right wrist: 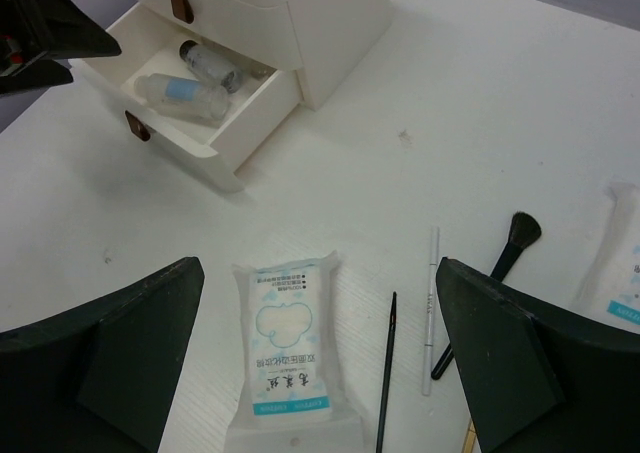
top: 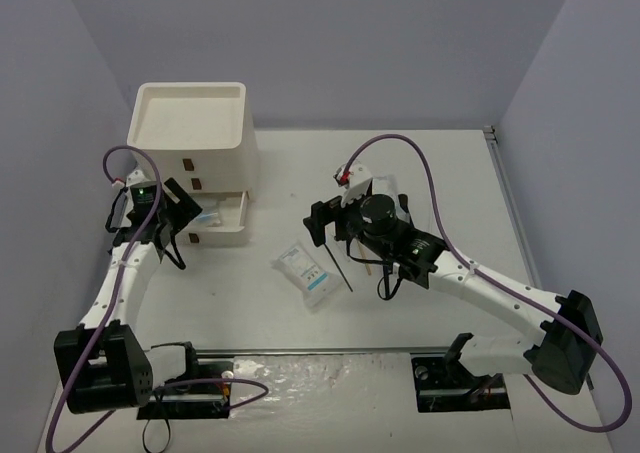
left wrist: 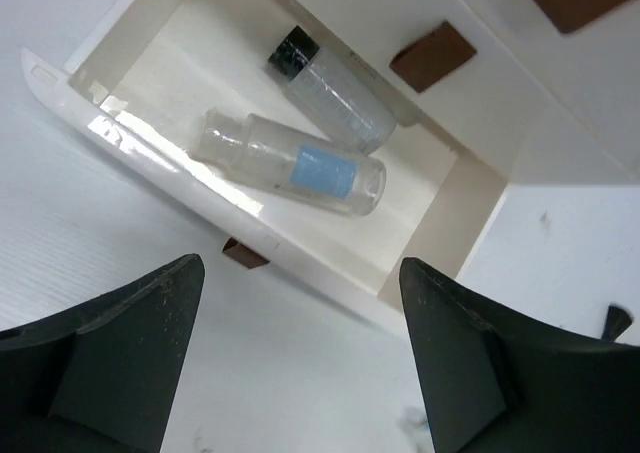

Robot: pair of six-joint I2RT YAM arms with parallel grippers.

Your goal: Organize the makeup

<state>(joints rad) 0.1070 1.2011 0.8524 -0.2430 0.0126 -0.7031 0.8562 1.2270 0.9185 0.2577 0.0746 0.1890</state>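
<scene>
Just beyond spread left claw (left wrist: 300, 265): two clear tubes (left wrist: 298, 171) inside drawer (left wrist: 140, 141).

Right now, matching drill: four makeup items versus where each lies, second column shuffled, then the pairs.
1 blue-label bottle
2 black-capped bottle
3 white packet
4 black brush

A table, beside white stick
B drawer, nearer front wall
C table, blue print up
D drawer, toward the back

Pairs: 1-B, 2-D, 3-C, 4-A

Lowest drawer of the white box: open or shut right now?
Open. The drawer stands pulled out from the box, and a black-capped bottle and a blue-labelled bottle lie on their sides inside.
</scene>
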